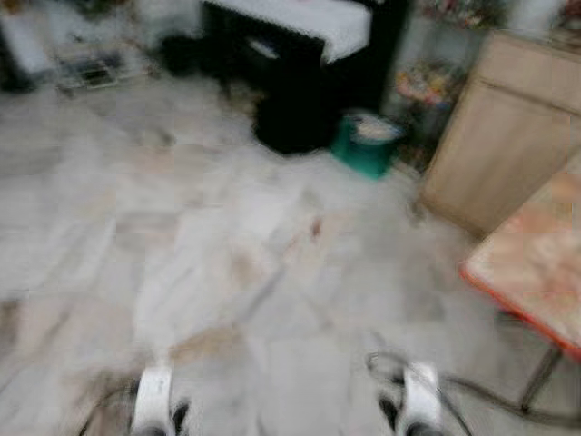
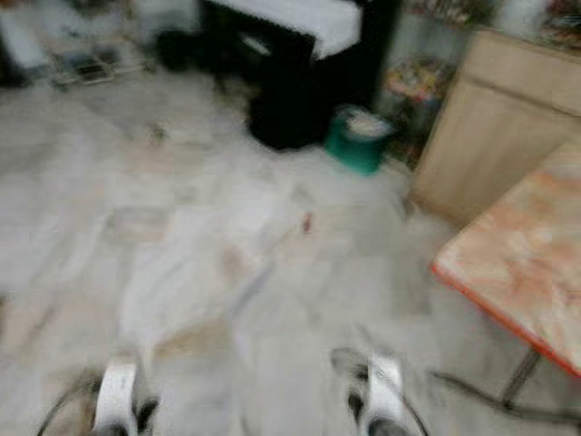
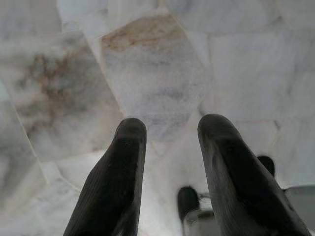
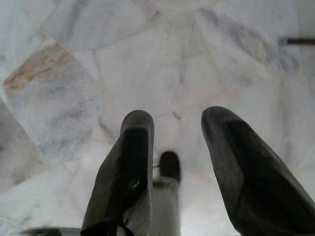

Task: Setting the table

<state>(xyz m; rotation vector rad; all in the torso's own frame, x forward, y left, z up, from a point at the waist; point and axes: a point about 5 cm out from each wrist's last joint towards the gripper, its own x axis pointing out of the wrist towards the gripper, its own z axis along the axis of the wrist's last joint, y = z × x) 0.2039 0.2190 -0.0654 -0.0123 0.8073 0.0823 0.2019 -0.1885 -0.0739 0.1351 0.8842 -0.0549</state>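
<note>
Your left gripper point(image 3: 170, 129) and right gripper point(image 4: 177, 120), jaws parted and empty over marble floor point(image 1: 227, 236), table point(image 1: 536, 254) lower right, green bucket point(image 1: 365, 145) and black cabinet point(image 1: 309, 64) upper centre.

Blurry shot of a tiled room, camera clearly on the move.

Floor point(image 1: 227, 236) is pale marble-look stone laid in irregular slabs, grey veining with some rusty-brown patches. At the far end there's a black piece of furniture point(image 1: 309, 73) with a white cloth point(image 1: 313, 20) draped over the top, and a green tub point(image 1: 366, 145) sitting on the floor just beside it. Over to the right stands a light wooden cabinet point(image 1: 504, 127), and nearer in, the corner of a table point(image 1: 536, 259) with a mottled orange-pink top, red edge and thin metal legs. A dark foot bar runs across the floor under it. Light's soft and even.
</note>
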